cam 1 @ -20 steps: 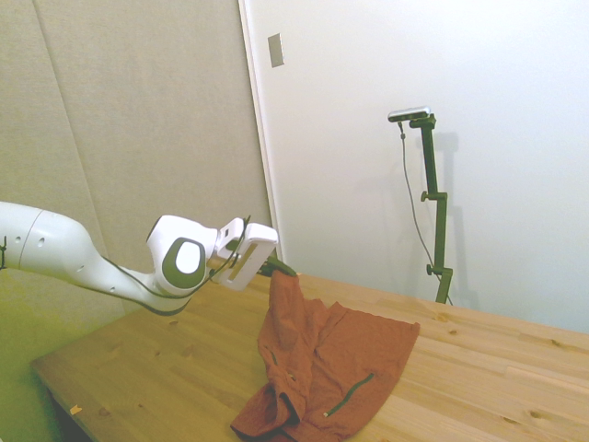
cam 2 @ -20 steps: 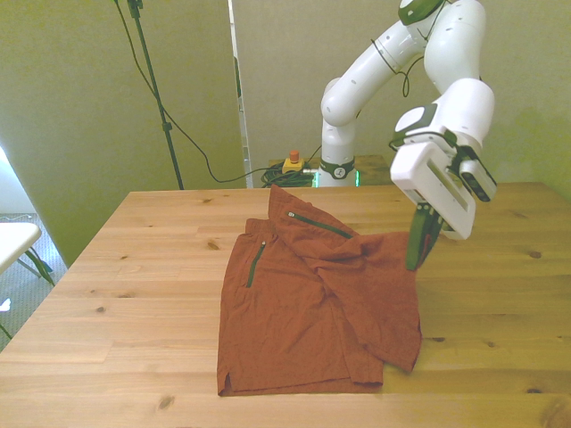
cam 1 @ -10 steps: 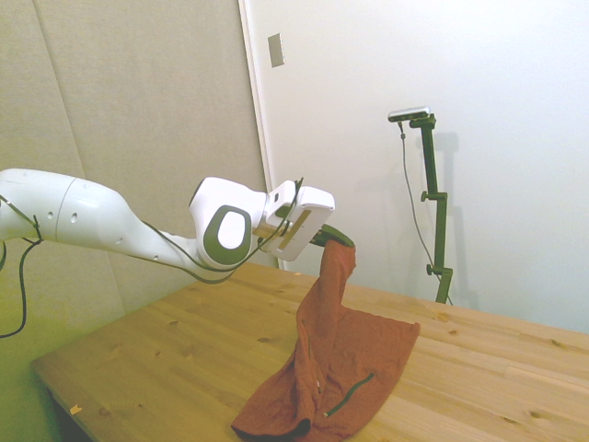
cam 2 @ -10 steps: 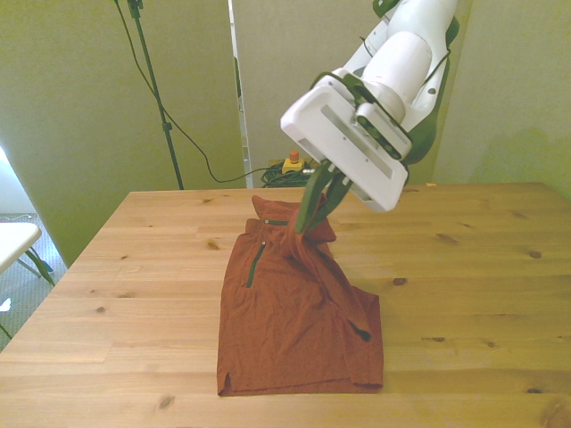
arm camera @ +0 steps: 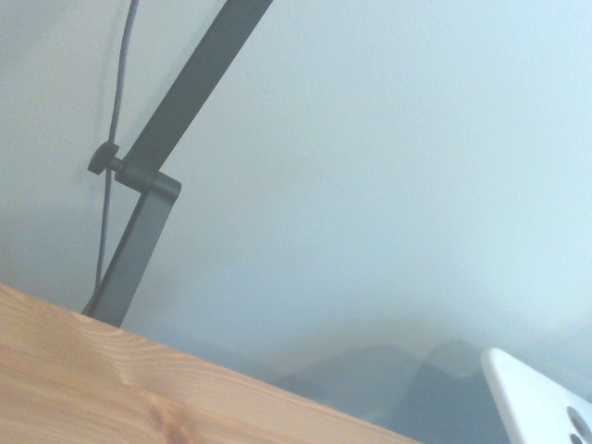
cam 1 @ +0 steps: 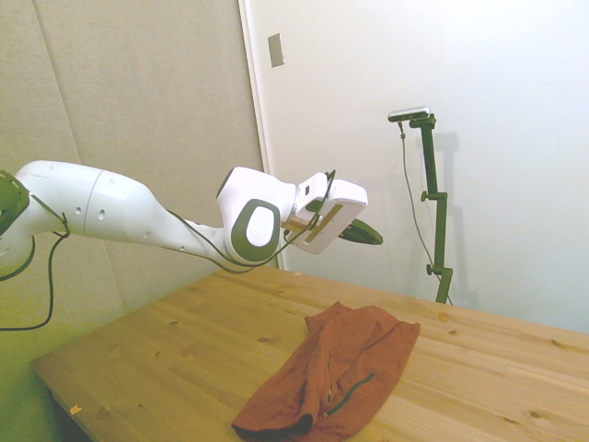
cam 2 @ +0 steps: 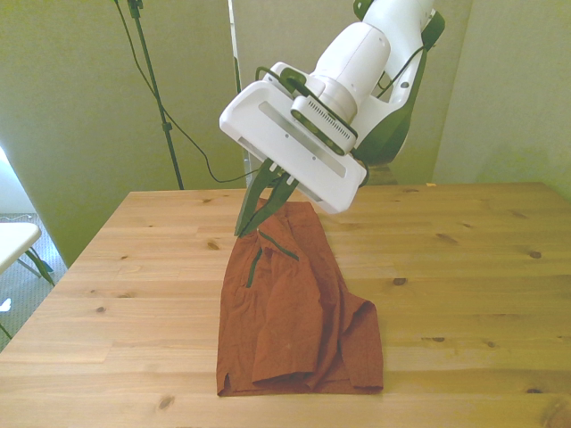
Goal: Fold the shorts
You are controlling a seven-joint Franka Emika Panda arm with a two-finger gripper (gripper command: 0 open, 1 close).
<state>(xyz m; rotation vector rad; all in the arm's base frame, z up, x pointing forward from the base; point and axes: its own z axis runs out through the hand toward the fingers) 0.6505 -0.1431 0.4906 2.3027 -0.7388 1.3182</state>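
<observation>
The shorts (cam 2: 299, 308) are lying flat on the wooden counter (cam 2: 482, 267), doubled over lengthwise so that one half is resting on top of the other, which is why the pile is looking narrow and thicker along the front view's right edge. A dark-green zipper line (cam 2: 255, 266) is showing on the lower layer and a second one (cam 2: 284, 246) on the flap above it. The gripper (cam 2: 257, 207) is hanging in the air above the far end of the cloth, tilted, with nothing between its fingers; they are looking drawn close together, and no fabric is hanging from them. In the side view the gripper (cam 1: 361, 232) is sitting well clear of the garment (cam 1: 336, 378). Judging from this, the sideways fold is looking complete, and a second fold across the length is probably remaining
</observation>
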